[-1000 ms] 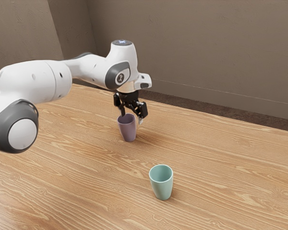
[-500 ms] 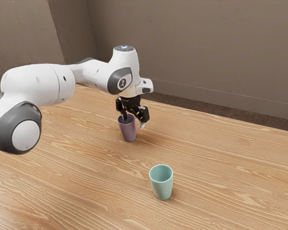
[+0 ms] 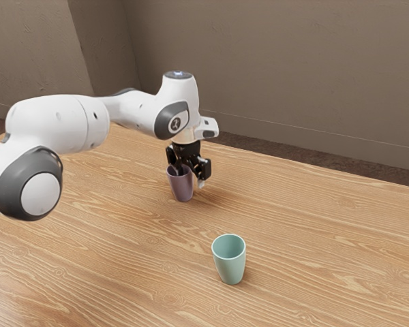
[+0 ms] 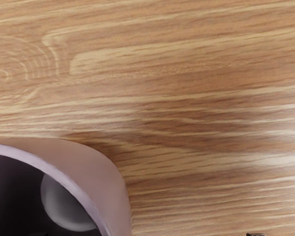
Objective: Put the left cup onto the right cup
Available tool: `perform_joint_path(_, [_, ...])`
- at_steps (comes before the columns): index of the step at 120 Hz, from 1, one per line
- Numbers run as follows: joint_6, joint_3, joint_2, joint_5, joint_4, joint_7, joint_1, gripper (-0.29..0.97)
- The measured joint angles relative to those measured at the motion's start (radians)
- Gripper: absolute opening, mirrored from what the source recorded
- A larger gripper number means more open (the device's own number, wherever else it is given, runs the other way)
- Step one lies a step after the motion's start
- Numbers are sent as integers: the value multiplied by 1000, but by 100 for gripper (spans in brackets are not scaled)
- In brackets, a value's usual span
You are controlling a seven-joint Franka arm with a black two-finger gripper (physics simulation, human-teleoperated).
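Hand [image 3: 188, 174] straddles purple cup [image 3: 182, 190] rim, fingers spread.

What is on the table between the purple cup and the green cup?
Only bare table between the purple cup and green cup, in the exterior view.

A wooden desk [image 3: 313, 225] with pale, wavy grain spreads beneath the hand [image 3: 189, 174] and out on every side of it. Beyond the hand, past the desk's far edge, a dark floor [image 3: 327, 158] meets a plain grey-brown wall [image 3: 293, 61].
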Motion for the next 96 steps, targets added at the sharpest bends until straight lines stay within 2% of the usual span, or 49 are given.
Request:
perform_joint_path(29, [11,0,14,-1,-3,-1,4,34])
perform_joint_path(68, [19,1,18,-11,-3,-1,6,1])
perform_joint_path(96, [20,3,11,-12,-2,1,5,-8])
